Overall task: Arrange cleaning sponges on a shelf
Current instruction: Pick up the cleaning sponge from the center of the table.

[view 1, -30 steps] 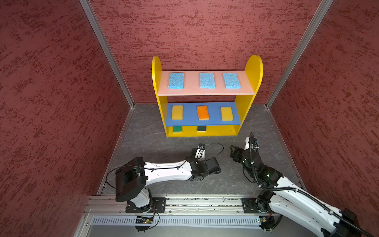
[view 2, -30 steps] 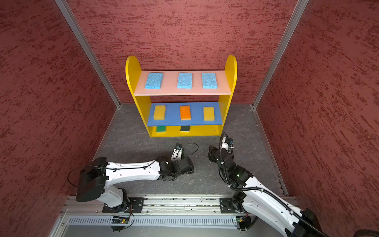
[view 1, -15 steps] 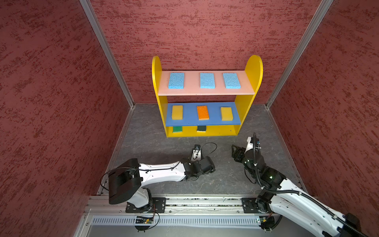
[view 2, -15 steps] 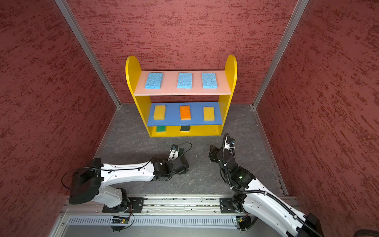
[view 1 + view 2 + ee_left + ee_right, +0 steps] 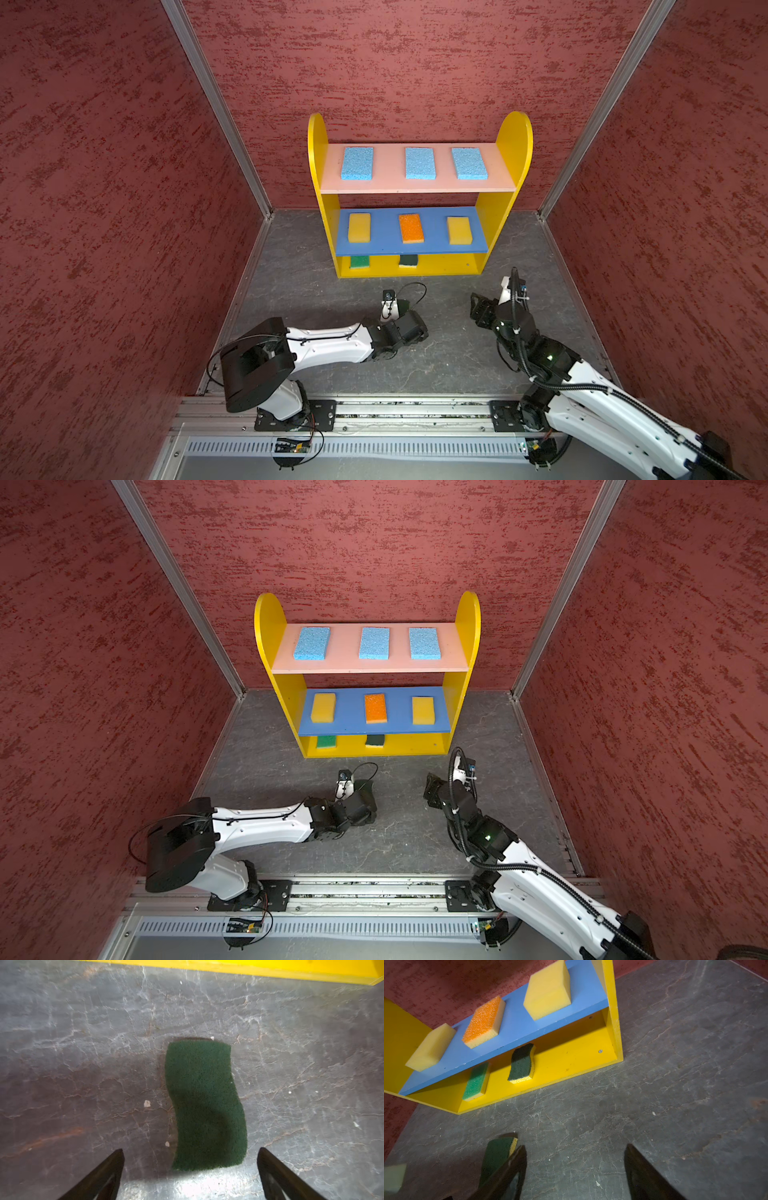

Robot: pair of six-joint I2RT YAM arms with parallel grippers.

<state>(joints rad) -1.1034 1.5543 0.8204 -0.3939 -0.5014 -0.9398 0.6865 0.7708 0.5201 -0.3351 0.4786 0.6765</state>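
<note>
The dark green wavy-edged foam sponge [image 5: 203, 1101], mid-frame, is being bracketed by the wide-open, empty left gripper [image 5: 191, 1149]. Centring is being advised before closing.

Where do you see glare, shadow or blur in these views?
Left wrist: glare on the floor beside the dark green sponge, edges soft; right wrist: the blue board shades the yellow base; both top views: sharp, evenly lit.

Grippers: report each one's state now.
Left gripper: open, holding nothing; dark green sponge lies on the floor ahead of it.
Right gripper: open, holding nothing.
</note>
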